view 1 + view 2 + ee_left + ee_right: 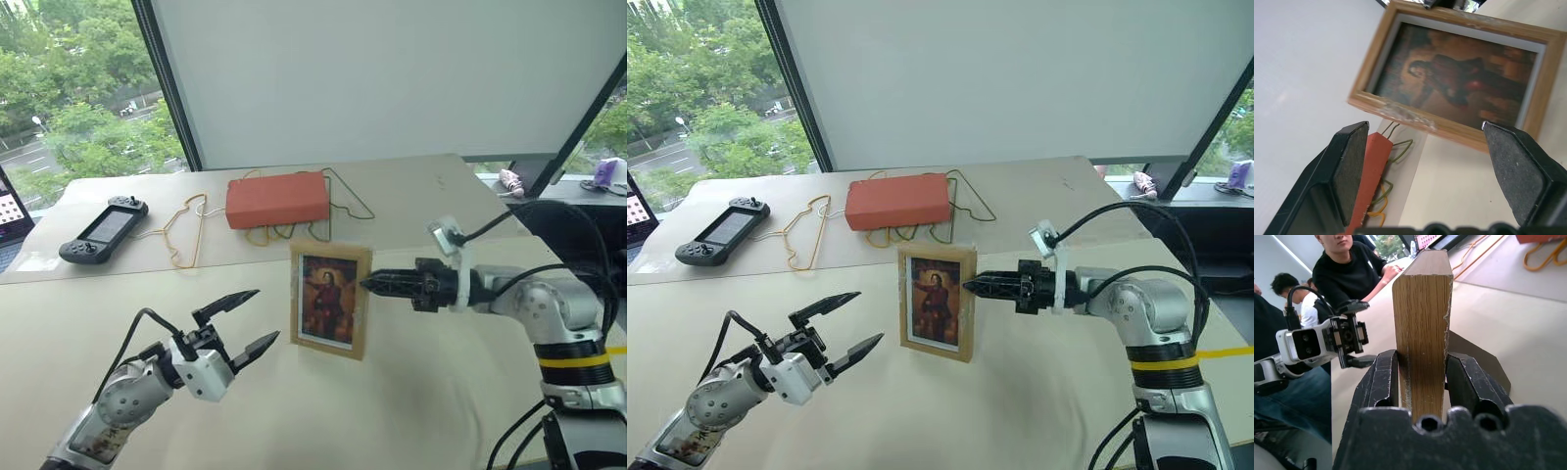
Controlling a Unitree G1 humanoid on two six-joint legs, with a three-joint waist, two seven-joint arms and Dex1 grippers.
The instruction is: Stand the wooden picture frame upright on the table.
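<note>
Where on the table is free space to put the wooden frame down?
Bare beige tabletop lies below the light-wood picture frame, between the open left gripper and the right gripper. Behind, the orange-red box, wire hangers and black game console crowd it.

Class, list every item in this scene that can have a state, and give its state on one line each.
wooden picture frame: upright, portrait facing the robot, clamped at its side edge.
right gripper: shut on the frame's edge.
left gripper: open, apart from the frame.
orange-red box: closed, lying flat on the table.
handheld game console: lying flat, screen dark.
</note>
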